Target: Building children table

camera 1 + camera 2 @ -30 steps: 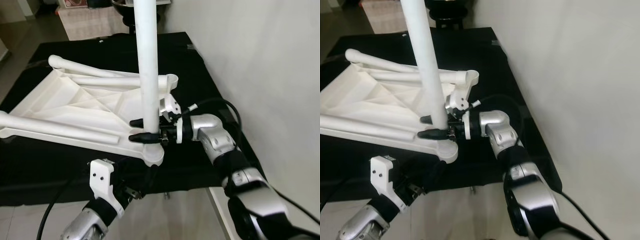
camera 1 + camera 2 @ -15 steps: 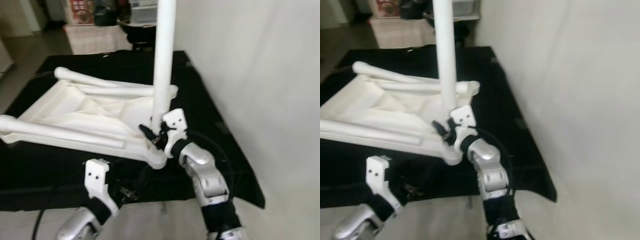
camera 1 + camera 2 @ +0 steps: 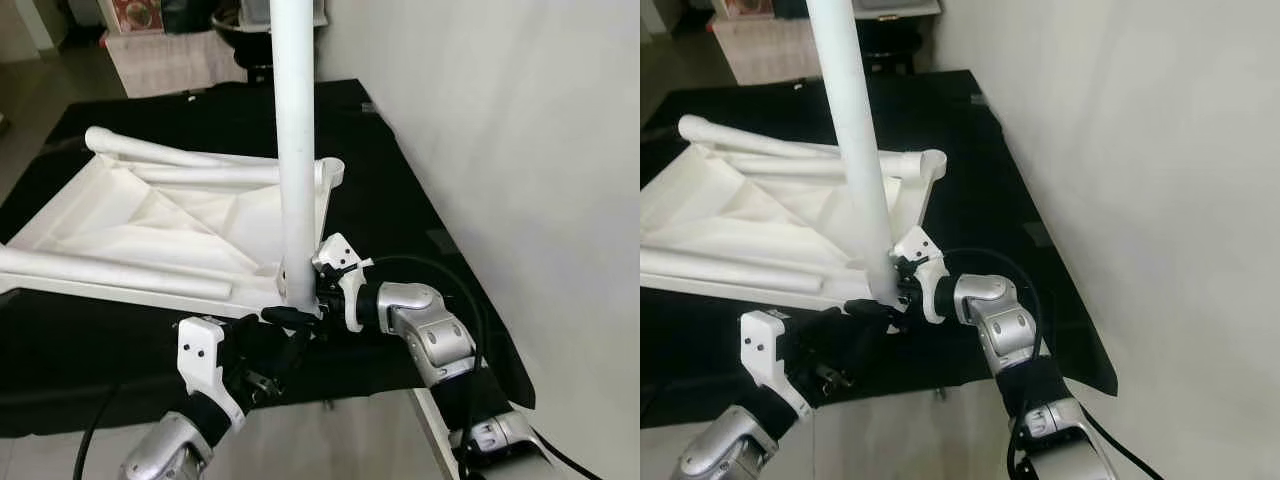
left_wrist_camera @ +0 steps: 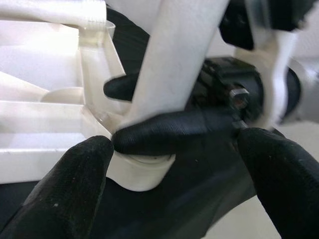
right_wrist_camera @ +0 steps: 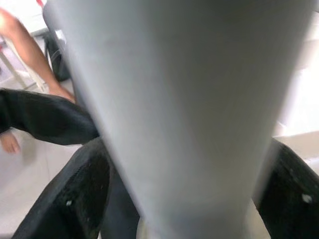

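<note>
Gripping the upright leg (image 3: 296, 150) low at its base, our right gripper (image 3: 297, 300) has both black fingers clamped around it, right above the corner socket (image 4: 139, 172) of the upturned white tabletop (image 3: 150, 225) on the black cloth (image 3: 400, 200). Our left gripper (image 3: 270, 365) hovers spread wide and empty just below that corner. We judge 3 legs still loose: all 3 lie flat along the top, 1 stands upright

Showing bright, even daylight and sharp focus in both eye views, glaring faintly on the white table leg (image 3: 296, 150), blurring softly at close range in both wrist views, dimming grey across the right one.
</note>
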`<state>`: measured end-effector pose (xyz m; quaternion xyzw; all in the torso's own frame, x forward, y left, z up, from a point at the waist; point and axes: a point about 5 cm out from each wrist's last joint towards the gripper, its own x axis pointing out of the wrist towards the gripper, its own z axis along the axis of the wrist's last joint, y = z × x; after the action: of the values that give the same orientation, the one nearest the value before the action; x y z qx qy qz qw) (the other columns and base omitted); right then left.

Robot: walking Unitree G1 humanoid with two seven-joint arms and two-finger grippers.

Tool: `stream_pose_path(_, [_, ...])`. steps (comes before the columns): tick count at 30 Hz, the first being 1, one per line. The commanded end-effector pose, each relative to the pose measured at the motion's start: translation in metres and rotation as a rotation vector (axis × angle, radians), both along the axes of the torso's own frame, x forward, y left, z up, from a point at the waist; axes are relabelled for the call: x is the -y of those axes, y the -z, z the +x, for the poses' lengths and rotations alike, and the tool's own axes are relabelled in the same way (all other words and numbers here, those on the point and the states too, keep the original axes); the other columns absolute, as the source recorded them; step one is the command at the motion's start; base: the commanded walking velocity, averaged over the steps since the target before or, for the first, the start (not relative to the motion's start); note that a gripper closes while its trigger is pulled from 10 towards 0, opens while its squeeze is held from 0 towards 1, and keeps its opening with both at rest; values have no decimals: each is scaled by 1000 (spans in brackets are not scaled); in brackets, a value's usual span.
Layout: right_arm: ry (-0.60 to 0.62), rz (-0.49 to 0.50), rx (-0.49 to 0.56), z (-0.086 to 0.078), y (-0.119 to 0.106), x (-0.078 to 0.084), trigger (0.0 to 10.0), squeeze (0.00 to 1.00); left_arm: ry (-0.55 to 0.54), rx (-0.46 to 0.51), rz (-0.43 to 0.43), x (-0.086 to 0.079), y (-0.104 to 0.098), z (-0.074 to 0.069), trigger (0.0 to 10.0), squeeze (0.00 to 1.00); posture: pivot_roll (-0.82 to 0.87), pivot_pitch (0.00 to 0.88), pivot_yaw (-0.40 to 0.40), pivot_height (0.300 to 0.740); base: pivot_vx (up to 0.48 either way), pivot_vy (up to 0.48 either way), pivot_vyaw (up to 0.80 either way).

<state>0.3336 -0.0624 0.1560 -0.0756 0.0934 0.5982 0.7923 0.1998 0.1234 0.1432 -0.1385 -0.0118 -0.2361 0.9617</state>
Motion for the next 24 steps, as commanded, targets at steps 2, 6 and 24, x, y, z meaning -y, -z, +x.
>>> stream_pose_path(2, [-140,-18,4,1,-3,-10,10000,0,-8,-11,1,2,1,-6,10000,0,92,124,-29,740,0,0,0])
stream_pose_path(6, [-199,11,8,8,-17,-16,10000,0,-7,-14,2,3,1,-9,10000,0,98,128,-29,740,0,0,0])
stream_pose_path(24, [-356,60,17,17,-33,-16,0,0,2,-28,4,6,3,-15,10000,0,107,119,-28,740,0,0,0])
